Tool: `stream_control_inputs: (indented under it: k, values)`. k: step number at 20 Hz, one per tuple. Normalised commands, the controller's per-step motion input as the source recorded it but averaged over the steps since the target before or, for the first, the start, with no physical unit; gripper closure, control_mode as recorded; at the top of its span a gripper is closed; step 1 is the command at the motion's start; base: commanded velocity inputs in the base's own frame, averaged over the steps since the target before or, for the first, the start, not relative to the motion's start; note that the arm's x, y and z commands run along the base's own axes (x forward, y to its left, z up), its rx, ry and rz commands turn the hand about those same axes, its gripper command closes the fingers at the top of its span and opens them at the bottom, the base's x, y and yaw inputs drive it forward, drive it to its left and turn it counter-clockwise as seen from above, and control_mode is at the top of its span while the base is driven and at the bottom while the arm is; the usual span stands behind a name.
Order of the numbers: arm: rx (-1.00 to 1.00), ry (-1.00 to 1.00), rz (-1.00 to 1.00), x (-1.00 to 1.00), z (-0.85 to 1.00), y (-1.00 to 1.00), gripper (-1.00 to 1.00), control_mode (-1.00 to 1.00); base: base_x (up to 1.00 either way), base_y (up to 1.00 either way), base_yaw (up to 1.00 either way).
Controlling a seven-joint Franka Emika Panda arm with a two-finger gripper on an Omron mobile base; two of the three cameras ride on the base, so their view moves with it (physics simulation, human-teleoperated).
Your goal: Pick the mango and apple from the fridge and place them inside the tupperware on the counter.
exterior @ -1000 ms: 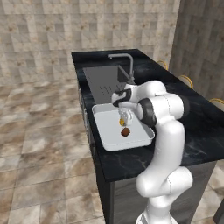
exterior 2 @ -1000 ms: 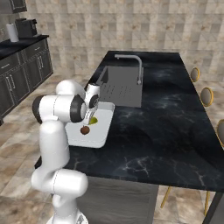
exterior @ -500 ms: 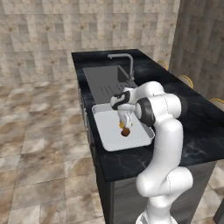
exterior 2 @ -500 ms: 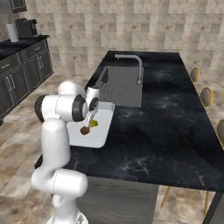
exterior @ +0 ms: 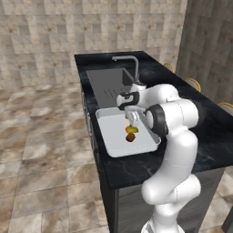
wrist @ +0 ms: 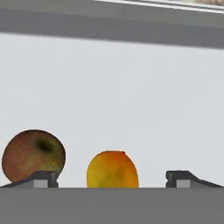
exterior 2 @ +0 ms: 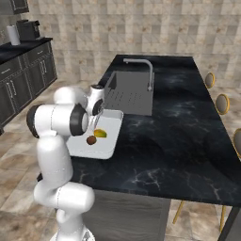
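The white-grey tupperware lies on the black counter in front of the sink. Inside it the yellow-orange mango rests just beside the dark red apple, both on the tray floor. My gripper hangs directly over the mango, open, its fingers spread wider than the fruit and not touching it. In the hand view the mango sits between the fingertips, with the apple off to the left on the pale tray floor. From the right base view the mango and apple lie in the tupperware. The fridge is out of view.
Behind the tray are the grey ribbed sink and a metal faucet. Stools stand along the counter's far side. Dark cabinets line the left wall. The floor to the left of the counter is open tile.
The jaws went from shut on the mango to wide open. The mango has dropped out and now lies in the tray beside the apple; the arm has hardly moved.
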Motion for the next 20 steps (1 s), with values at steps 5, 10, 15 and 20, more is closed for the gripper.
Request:
stream_control_inputs:
  k: [5, 10, 15, 20]
  values:
    - [0.0, -0.18, -0.13, -0.48, 0.56, 0.0, -1.0, -1.0, 0.0, 0.0, 0.0]
    - [0.0, -0.12, -0.36, -0.59, 0.52, 0.0, -1.0, -1.0, 0.0, 0.0, 0.0]
    - [0.01, -0.03, -0.42, -0.55, 0.54, 0.0, -1.0, -1.0, 0.0, 0.0, 0.0]
    - [0.17, 0.0, -0.36, -0.58, 0.52, 0.0, -1.0, -1.0, 0.0, 0.0, 0.0]
